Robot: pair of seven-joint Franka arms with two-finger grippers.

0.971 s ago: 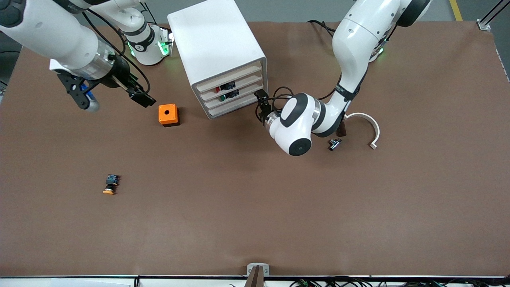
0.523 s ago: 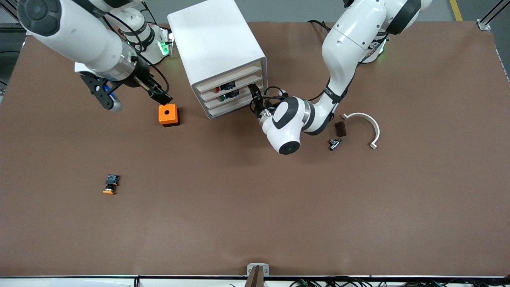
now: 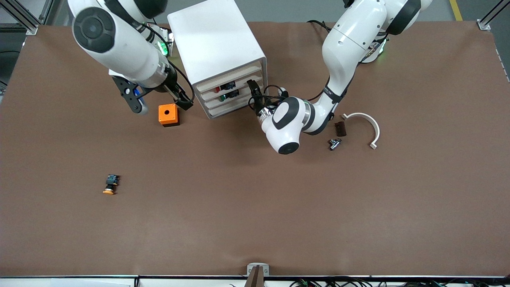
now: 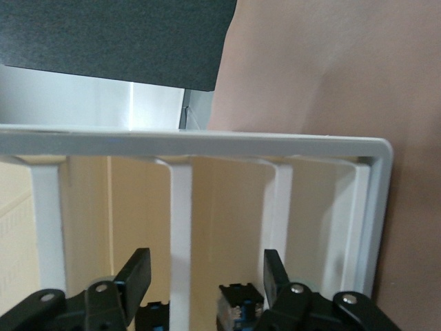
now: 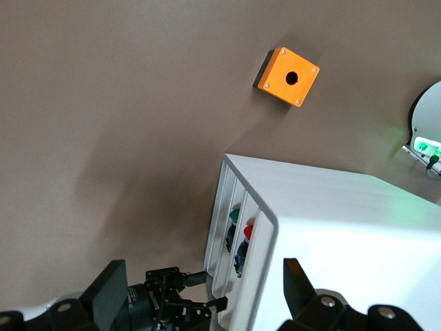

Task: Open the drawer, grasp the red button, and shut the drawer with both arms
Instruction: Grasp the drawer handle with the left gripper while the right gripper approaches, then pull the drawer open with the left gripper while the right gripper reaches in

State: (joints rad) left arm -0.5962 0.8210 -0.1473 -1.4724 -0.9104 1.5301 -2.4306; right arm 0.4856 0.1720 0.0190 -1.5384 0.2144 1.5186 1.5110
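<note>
The white cabinet stands at about 12 o'clock on the table, its 4 drawer fronts facing the front camera and turned toward the left arm's end. The drawers sit pushed in; the drawer second from the top holds the red-capped button, with a green-capped button in the slot below it.

The left gripper is at the cabinet's front edge, at roughly 1 o'clock from the table's middle. In the left wrist view its fingers are spread on either side of a white drawer divider, not touching it (a black-and-blue button body shows between them, deeper in).

The right gripper hangs over the table just beside the cabinet's side wall, at about 11 o'clock, above the orange box with a round hole in its top. In the right wrist view its fingers stand wide apart, holding nothing.

An orange-capped button lies at about 8 o'clock. Toward the left arm's end lie a white curved piece, a dark brown block and a small black-and-silver part.
</note>
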